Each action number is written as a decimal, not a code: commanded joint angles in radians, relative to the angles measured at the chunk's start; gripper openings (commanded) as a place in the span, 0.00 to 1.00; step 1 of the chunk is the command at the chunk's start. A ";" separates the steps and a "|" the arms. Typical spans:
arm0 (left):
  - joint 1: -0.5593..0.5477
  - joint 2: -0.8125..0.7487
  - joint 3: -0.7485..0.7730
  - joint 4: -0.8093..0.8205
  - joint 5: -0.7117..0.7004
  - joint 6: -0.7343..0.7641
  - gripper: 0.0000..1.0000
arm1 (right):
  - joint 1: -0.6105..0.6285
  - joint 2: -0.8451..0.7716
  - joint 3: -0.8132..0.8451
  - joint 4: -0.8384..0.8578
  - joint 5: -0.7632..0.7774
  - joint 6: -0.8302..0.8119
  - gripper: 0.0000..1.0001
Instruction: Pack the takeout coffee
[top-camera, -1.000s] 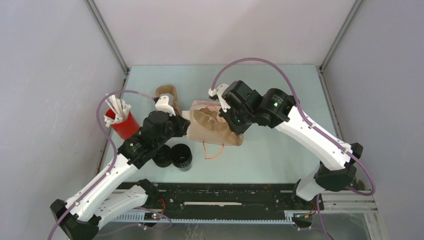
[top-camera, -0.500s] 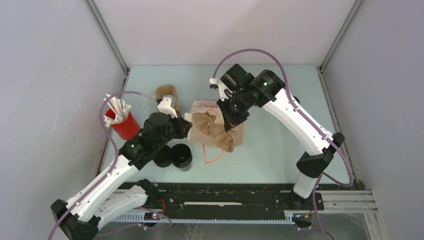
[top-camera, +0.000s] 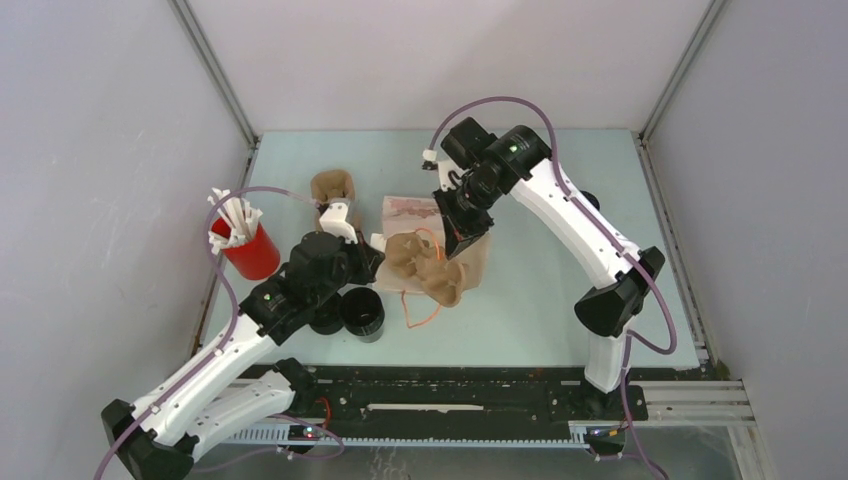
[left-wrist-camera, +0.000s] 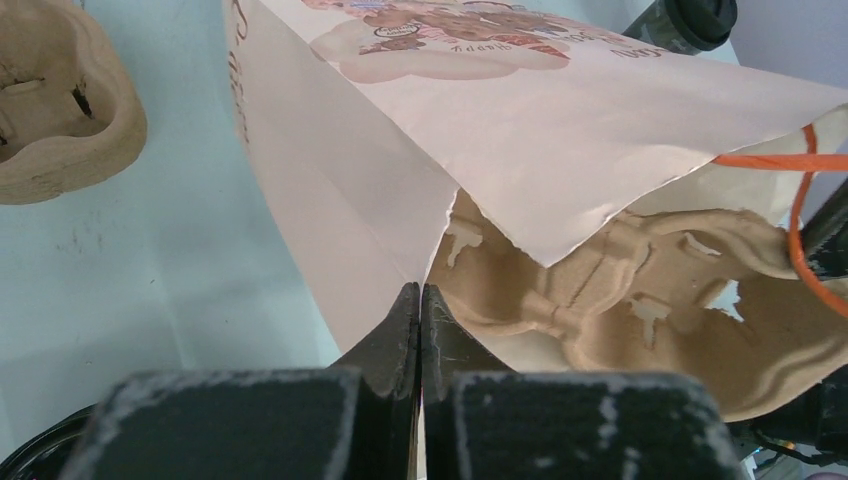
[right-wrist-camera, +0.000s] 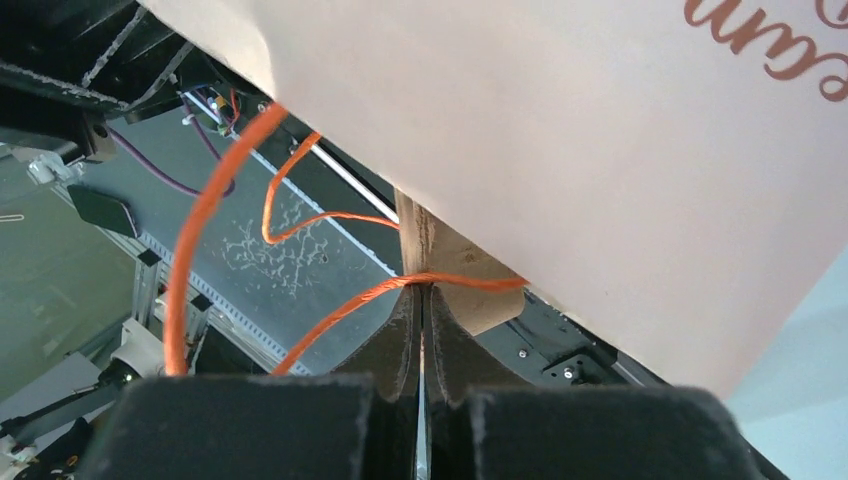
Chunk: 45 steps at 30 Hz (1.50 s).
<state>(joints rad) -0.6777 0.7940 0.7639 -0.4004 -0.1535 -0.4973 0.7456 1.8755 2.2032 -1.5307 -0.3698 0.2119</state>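
Two black takeout coffee cups stand on the table by my left forearm, one half hidden under it. A pink paper bag lies with its mouth toward me, and a brown pulp carrier sticks out of that mouth. My left gripper is shut on the bag's left mouth edge. The bag spreads above the carrier. At the bag's upper rim, my right gripper is shut where the orange handle crosses its tips.
A red cup with white sticks stands at the left wall. A second pulp carrier lies behind my left gripper, also in the left wrist view. An orange handle loop hangs in the air at the front of the bag.
My right gripper has turned at the bag's rim. The carrier now shows further out at the front. The left gripper has shifted slightly.
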 joint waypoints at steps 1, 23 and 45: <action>-0.013 -0.017 -0.012 0.033 0.005 0.017 0.00 | -0.004 0.010 0.060 0.008 -0.026 0.007 0.00; -0.021 -0.032 -0.046 0.043 -0.032 -0.038 0.00 | 0.087 -0.179 -0.119 0.191 0.443 0.117 0.71; -0.023 0.007 -0.042 0.076 -0.008 -0.092 0.00 | 0.235 -0.542 -0.778 0.693 0.711 0.934 0.39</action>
<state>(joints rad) -0.6941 0.7986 0.7128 -0.3588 -0.1711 -0.5655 0.9554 1.3861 1.4162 -0.8909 0.1864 0.9253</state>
